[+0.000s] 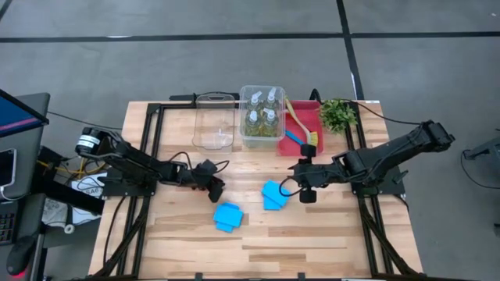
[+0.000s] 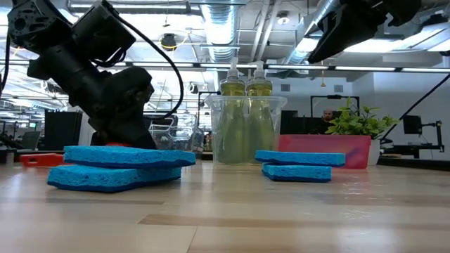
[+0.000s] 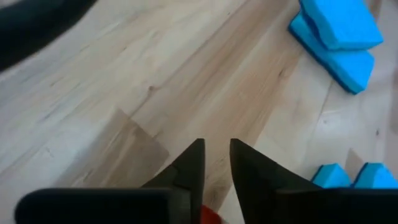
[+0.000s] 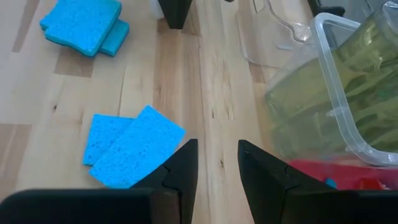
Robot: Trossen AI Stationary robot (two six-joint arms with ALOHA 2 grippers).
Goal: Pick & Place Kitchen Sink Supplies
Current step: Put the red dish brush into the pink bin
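Two stacks of blue sponges lie on the pale wooden desk (image 1: 312, 242), one pair (image 1: 227, 216) near the left pincer (image 1: 216, 187), the other pair (image 1: 274, 194) beside the right pincer (image 1: 306, 193). Grey floor surrounds the desk. A clear bin (image 1: 262, 117) holds four bottles (image 1: 262, 114); the red bin (image 1: 301, 125) holds brushes (image 1: 301, 129). The left pincer's fingers stand narrowly apart, grasping nothing visible; the right pincer is parted, empty.
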